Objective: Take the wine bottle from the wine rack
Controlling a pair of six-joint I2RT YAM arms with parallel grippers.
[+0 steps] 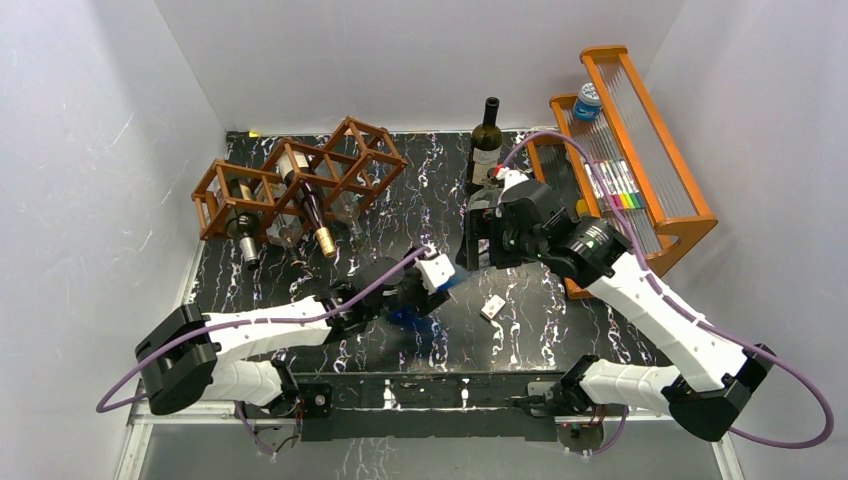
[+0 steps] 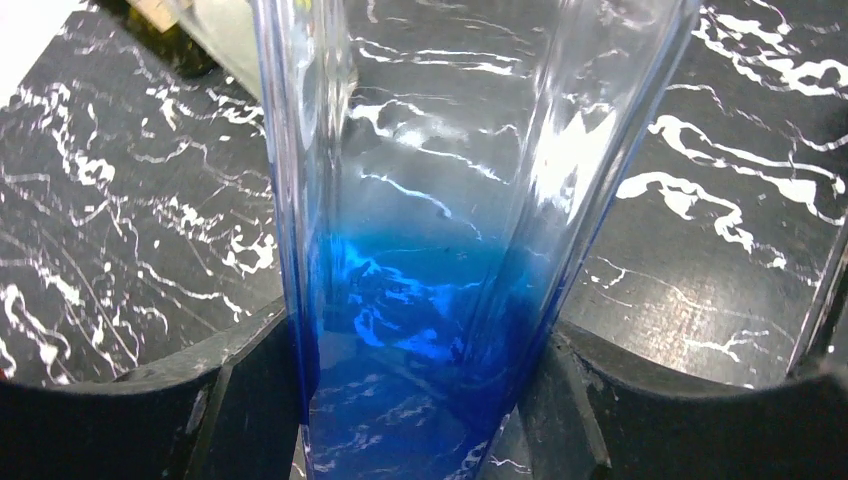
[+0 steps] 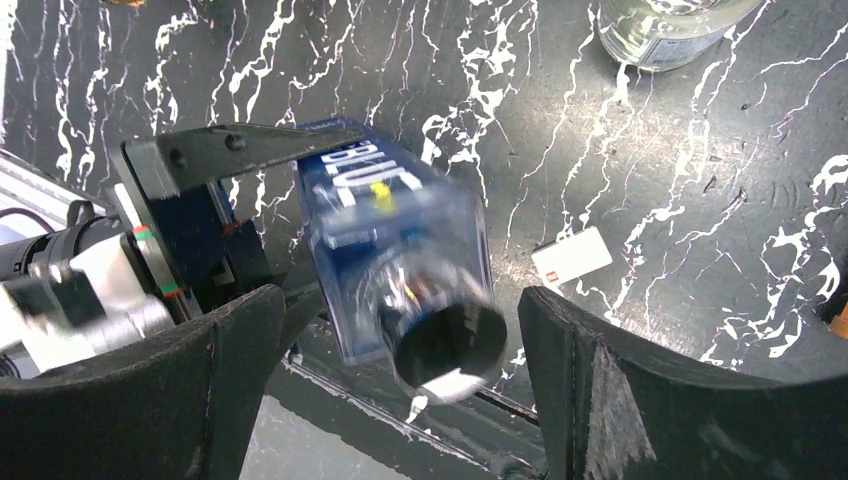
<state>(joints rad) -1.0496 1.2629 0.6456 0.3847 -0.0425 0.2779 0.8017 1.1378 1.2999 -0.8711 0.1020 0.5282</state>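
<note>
left hand (image 2: 420, 405) grips blue bottle (image 2: 430, 190)

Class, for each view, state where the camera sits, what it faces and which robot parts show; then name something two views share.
Top external: above and behind the bases, looking down on the table; both arms show.
Left wrist: on the left arm, close on the blue bottle clamped in the left gripper.
Right wrist: looks down through the open right gripper at that bottle.
Shared: all three show the blue bottle.
</note>
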